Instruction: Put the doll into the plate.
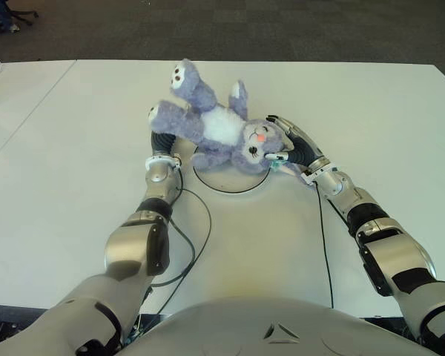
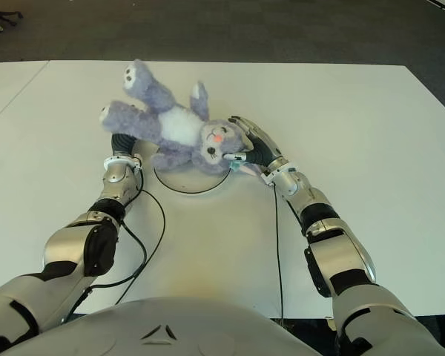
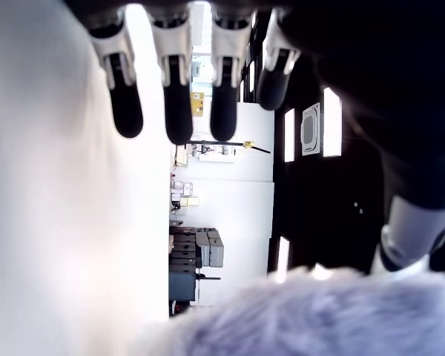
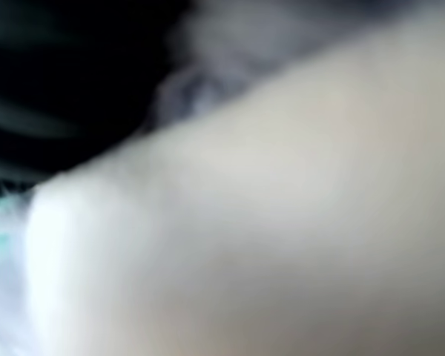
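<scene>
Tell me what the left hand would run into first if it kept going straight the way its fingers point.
Probably the doll. The left hand sits at its purple leg, left of the plate, fingers aimed away from the robot. In the wrist view the extended fingers have open space ahead, fur beside them, so depth is uncertain.

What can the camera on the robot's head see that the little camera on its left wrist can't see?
Only the left eye view shows the whole purple doll, face and paws, lying over the white plate on the table, with the left hand at one side and the right hand against its head. Only the left wrist view shows that the left hand's fingers are straight and hold nothing, with a room behind them. Both show the doll's purple fur.
</scene>
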